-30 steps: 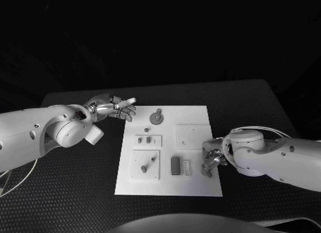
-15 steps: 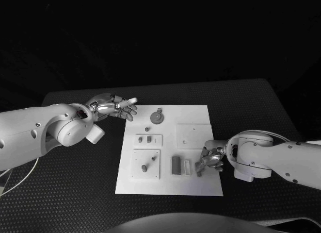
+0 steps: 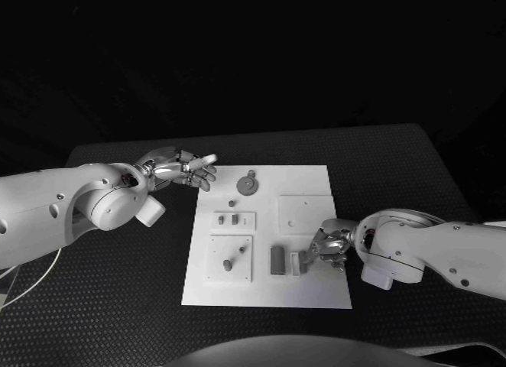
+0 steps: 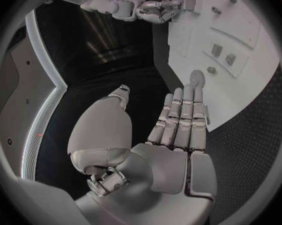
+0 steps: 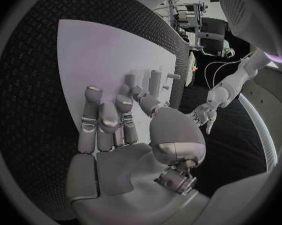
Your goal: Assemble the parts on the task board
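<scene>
We see the right hand (image 3: 328,248) fingers curled over the task board (image 3: 308,183), holding a small grey block; left hand (image 3: 185,170) hovers empty, fingers apart.

The task board (image 3: 303,183) is laid in the middle of the worktop (image 3: 407,168), and the parts (image 3: 277,260) are spread over it. The left robot hand (image 3: 185,170) is held just beside the board's far left corner. The right robot hand (image 3: 328,248) is placed over the board's right edge, near its front.

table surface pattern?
Black with a fine woven, mesh-like texture; the table shows it best in the right wrist view.
</scene>
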You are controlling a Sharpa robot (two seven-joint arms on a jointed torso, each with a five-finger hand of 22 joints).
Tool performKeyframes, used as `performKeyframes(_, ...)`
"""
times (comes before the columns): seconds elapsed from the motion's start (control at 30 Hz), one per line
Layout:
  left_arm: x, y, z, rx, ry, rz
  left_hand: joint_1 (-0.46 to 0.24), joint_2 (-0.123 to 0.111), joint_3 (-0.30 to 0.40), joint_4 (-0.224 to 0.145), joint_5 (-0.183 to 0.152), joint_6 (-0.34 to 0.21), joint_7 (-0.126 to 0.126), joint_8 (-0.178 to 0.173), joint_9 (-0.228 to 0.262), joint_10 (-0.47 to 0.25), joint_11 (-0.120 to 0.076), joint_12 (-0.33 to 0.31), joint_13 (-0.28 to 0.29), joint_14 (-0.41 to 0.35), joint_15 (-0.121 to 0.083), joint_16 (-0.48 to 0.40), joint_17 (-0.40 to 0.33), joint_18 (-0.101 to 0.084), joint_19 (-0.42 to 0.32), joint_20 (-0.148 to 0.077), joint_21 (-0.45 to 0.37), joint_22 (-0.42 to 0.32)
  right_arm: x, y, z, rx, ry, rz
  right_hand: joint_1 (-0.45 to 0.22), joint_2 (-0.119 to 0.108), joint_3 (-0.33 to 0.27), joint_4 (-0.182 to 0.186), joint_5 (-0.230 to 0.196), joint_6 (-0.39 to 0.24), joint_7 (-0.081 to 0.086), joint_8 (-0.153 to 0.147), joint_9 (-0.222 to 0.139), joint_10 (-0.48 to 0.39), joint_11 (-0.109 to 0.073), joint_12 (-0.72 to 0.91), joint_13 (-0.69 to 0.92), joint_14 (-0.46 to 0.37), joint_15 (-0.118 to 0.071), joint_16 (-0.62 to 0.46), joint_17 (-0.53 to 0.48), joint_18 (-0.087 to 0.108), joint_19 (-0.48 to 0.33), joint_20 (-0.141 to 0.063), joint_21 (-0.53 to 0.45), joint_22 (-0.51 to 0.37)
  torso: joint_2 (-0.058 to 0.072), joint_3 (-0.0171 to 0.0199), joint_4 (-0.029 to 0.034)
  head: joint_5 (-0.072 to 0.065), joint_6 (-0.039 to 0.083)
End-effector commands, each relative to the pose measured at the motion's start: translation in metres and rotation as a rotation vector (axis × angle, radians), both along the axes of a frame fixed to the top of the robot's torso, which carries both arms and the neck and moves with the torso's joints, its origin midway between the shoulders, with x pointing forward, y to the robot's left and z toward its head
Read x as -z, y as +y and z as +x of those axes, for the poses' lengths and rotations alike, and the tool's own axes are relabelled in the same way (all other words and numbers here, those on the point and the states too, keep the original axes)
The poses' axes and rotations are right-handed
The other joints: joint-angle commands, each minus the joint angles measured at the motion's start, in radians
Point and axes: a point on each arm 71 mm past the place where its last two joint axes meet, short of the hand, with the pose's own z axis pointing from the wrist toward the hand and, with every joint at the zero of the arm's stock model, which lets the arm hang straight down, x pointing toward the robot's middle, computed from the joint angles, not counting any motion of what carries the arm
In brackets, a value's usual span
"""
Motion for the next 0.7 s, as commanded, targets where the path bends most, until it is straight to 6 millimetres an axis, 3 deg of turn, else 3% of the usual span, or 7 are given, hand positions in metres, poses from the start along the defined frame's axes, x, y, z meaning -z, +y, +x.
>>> performKeyframes(0.03,0.0,-0.003,-0.001,0.021,0.0,-0.003,0.011,0.004,-0.006,0.0,-0.004,-0.002,0.023,0.006,0.001,0.006,-0.003,0.004,-0.001,0.004,-0.005,-0.005,0.002,0.005,0.003,-0.005,0.005,0.001,0.0,0.002,0.0,0.018,0.006,0.025,-0.012,-0.002,0.003,-0.005,-0.005,-0.015,0.023,0.002,-0.002,0.007,0.001,0.003,0.001,0.005,-0.002,0.004,0.001,0.013,0.006,0.0,0.004,0.014,0.0,-0.0005,0.0009,0.001,-0.001)
performKeyframes(0.4,0.0,-0.003,-0.001,0.022,0.003,-0.002,0.013,0.006,-0.011,0.0,-0.004,-0.002,0.023,0.006,0.001,0.006,-0.003,0.004,-0.001,0.005,-0.005,-0.006,0.003,0.005,0.003,-0.005,0.005,0.001,0.002,0.008,0.001,-0.045,-0.009,-0.047,-0.037,-0.032,0.005,0.006,-0.005,-0.015,0.023,0.0,-0.006,0.006,0.001,0.003,0.0,0.004,-0.002,0.003,0.001,0.013,0.009,-0.002,0.0,0.013,0.0,-0.0012,-0.0004,0.001,0.003)
performKeyframes(0.57,0.0,-0.003,-0.001,0.023,0.004,-0.001,0.013,0.006,-0.012,0.0,-0.004,-0.002,0.023,0.006,0.001,0.006,-0.003,0.004,-0.001,0.005,-0.005,-0.006,0.003,0.004,0.003,-0.005,0.005,0.001,0.001,0.013,0.004,-0.104,-0.056,-0.104,-0.067,-0.08,0.009,0.033,-0.005,-0.014,0.023,-0.001,-0.008,0.004,0.001,0.002,0.001,0.004,-0.003,0.002,0.0,0.013,0.012,-0.002,-0.003,0.011,0.0,-0.0013,0.0005,0.0,0.003)
performKeyframes(0.7,0.0,-0.002,-0.001,0.021,0.004,-0.001,0.013,0.007,-0.013,0.0,-0.004,-0.002,0.023,0.006,0.001,0.006,-0.003,0.003,-0.001,0.005,-0.005,-0.006,0.003,0.004,0.003,-0.005,0.005,0.001,0.002,0.016,0.006,-0.153,-0.072,-0.15,-0.105,-0.121,0.019,0.079,-0.005,-0.009,0.021,0.001,-0.009,0.004,-0.002,0.003,0.001,0.005,-0.005,0.002,0.001,0.013,0.016,-0.005,-0.006,0.01,0.001,-0.001,0.0006,0.001,0.002)
